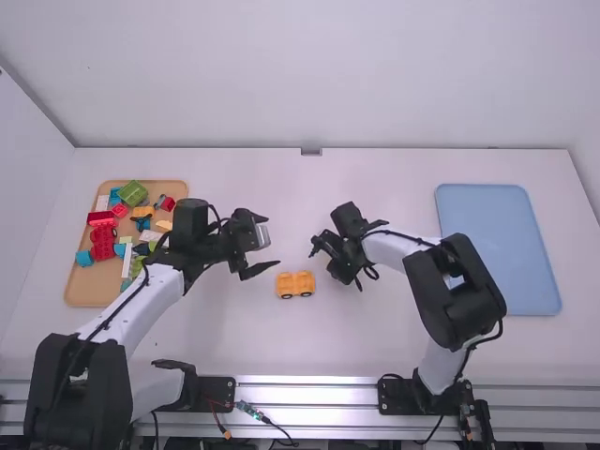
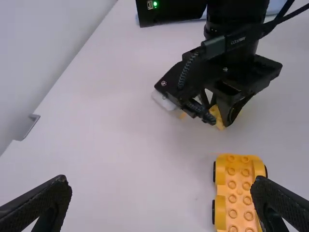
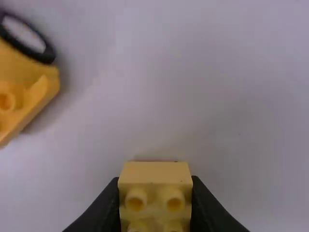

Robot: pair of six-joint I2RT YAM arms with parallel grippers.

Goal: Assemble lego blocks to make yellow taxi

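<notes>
The block (image 3: 155,171) is clamped in the right gripper (image 3: 155,186); the wheeled base (image 1: 296,284) lies near it, toward the left gripper (image 2: 161,181), whose fingers are parted. The base's long axis runs roughly crosswise, so a short leftward carry seems called for.

The high view looks forward-down over the white desk (image 1: 375,173); both closer wrist views share the yellow plastic wheeled base (image 1: 295,284).

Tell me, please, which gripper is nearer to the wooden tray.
Left. The left gripper hangs to the right of the wooden tray; the right gripper is farther off, on the far side of the yellow car base.
</notes>
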